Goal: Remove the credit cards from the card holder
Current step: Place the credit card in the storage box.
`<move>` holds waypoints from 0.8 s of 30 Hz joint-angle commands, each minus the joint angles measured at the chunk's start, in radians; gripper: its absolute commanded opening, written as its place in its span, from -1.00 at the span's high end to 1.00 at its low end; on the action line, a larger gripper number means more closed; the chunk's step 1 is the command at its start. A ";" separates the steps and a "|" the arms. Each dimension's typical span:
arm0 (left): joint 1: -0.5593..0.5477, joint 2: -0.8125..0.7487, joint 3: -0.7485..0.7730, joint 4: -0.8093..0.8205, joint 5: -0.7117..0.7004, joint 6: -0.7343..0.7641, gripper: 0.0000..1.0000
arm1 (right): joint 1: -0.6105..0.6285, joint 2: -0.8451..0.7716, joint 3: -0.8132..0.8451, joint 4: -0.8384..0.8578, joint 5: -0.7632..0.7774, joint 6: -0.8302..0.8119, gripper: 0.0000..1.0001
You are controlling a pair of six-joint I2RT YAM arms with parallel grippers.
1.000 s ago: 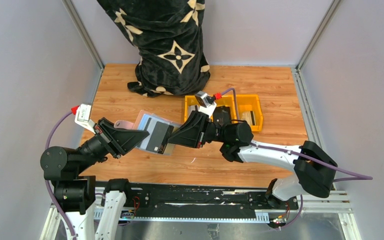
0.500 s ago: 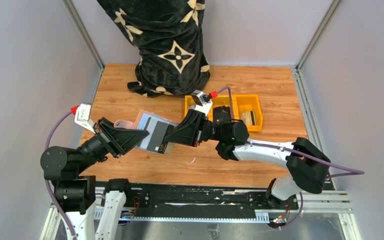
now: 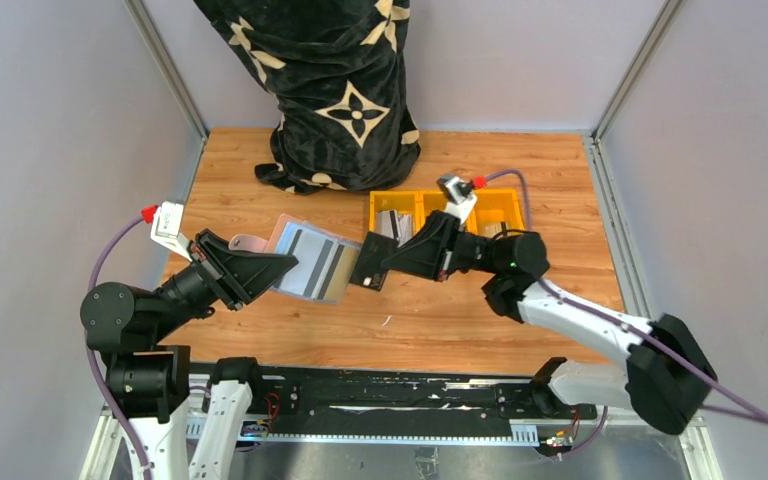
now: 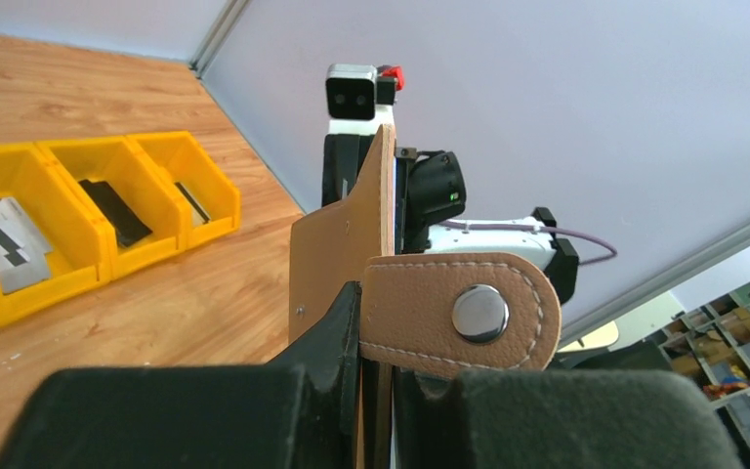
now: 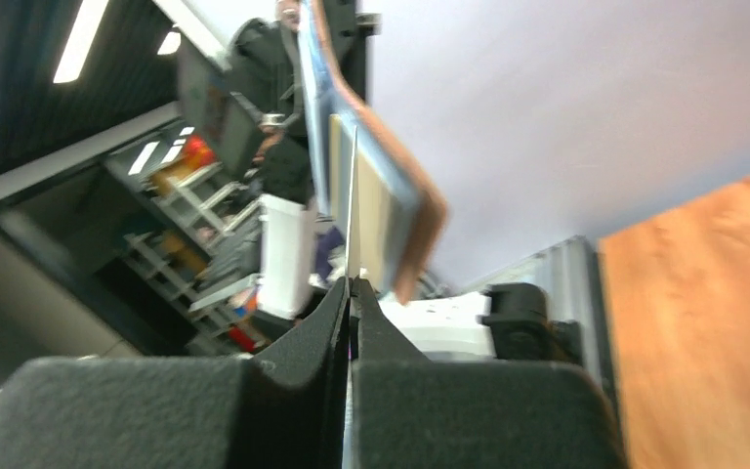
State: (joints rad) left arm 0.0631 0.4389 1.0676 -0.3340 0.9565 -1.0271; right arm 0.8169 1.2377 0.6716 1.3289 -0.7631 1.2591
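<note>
My left gripper is shut on the brown card holder and holds it open above the table. Grey and gold-tan credit cards still sit in its pockets. In the left wrist view the card holder stands edge-on between my closed fingers, its strap and stud to the right. My right gripper is shut on one dark card, held just right of the holder and apart from it. In the right wrist view that card is a thin edge in the closed jaws, the holder behind it.
A yellow three-compartment bin stands behind my right gripper and holds cards; it also shows in the left wrist view. A black patterned cloth hangs at the back. Grey walls enclose the wooden table.
My right gripper has pulled to the right with the dark card, drawing it out of the card holder. The right arm has swung right. My left gripper has held the holder nearly still.
</note>
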 commanded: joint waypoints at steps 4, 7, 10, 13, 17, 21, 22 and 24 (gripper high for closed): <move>0.000 0.029 0.074 -0.075 -0.017 0.145 1.00 | -0.390 -0.253 -0.007 -0.833 -0.175 -0.356 1.00; 0.000 0.028 0.071 -0.078 -0.018 0.156 1.00 | -0.483 -0.265 0.143 -1.388 -0.002 -0.734 1.00; 0.000 0.028 0.067 -0.077 -0.012 0.161 1.00 | -0.527 -0.191 0.237 -1.552 0.099 -0.878 1.00; 0.000 0.029 0.070 -0.078 -0.002 0.165 1.00 | -0.534 -0.091 0.302 -1.628 0.224 -0.957 1.00; 0.000 0.028 0.075 -0.091 0.008 0.164 1.00 | -0.533 0.057 0.366 -1.654 0.349 -1.021 1.00; 0.000 0.023 0.071 -0.081 0.010 0.153 1.00 | -0.533 0.177 0.425 -1.654 0.403 -1.054 1.00; 0.000 0.022 0.071 -0.079 0.010 0.153 1.00 | -0.533 0.207 0.445 -1.654 0.410 -1.061 1.00; 0.000 0.020 0.070 -0.079 0.010 0.152 1.00 | -0.533 0.267 0.473 -1.654 0.415 -1.071 1.00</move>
State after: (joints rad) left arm 0.0631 0.4625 1.1164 -0.4294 0.9577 -0.8711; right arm 0.2962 1.4349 1.0679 -0.2810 -0.4225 0.2638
